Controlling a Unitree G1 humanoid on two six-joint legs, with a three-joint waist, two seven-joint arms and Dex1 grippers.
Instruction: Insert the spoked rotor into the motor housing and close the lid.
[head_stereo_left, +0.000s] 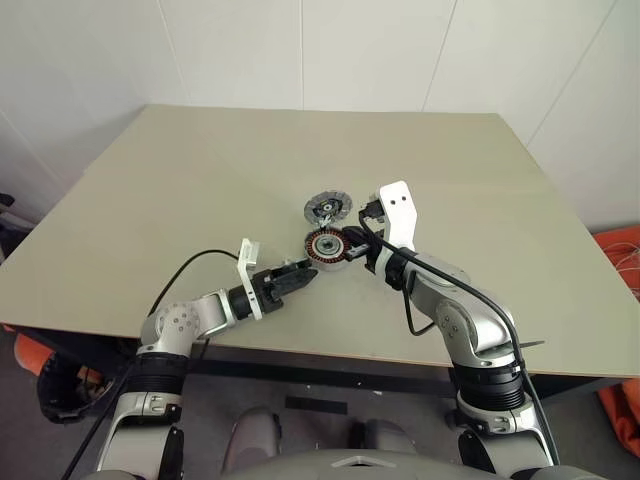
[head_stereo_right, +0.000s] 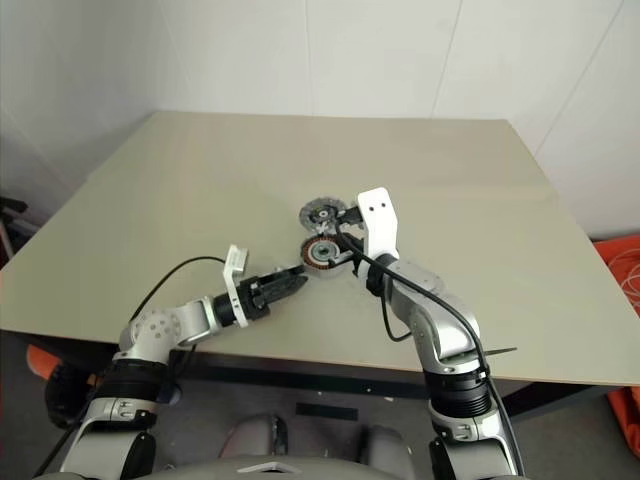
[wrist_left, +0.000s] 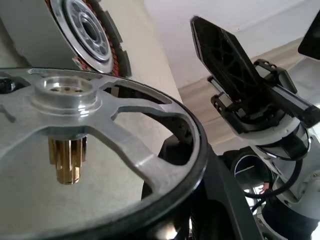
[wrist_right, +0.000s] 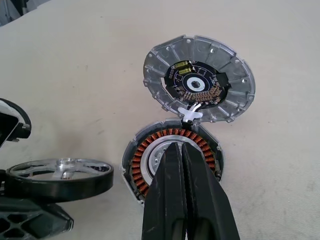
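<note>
- in the right wrist view the right hand (wrist_right: 183, 150), its fingers pressed together, covers the middle and near side of the motor housing (wrist_right: 142, 160), so its silver centre is partly hidden.
- the spoked rotor (wrist_right: 60, 177) there is seen at a slant; its spokes show, and the left hand (wrist_right: 25, 220) beneath it is cut off by the picture's edge.
- in the left wrist view the rotor's rim runs past the picture's edges.
- in the eye views the lid (head_stereo_left: 328, 208) is too small for its ribbing to be told.
- the surface (head_stereo_left: 200, 180) has its near edge partly behind the arms.
</note>
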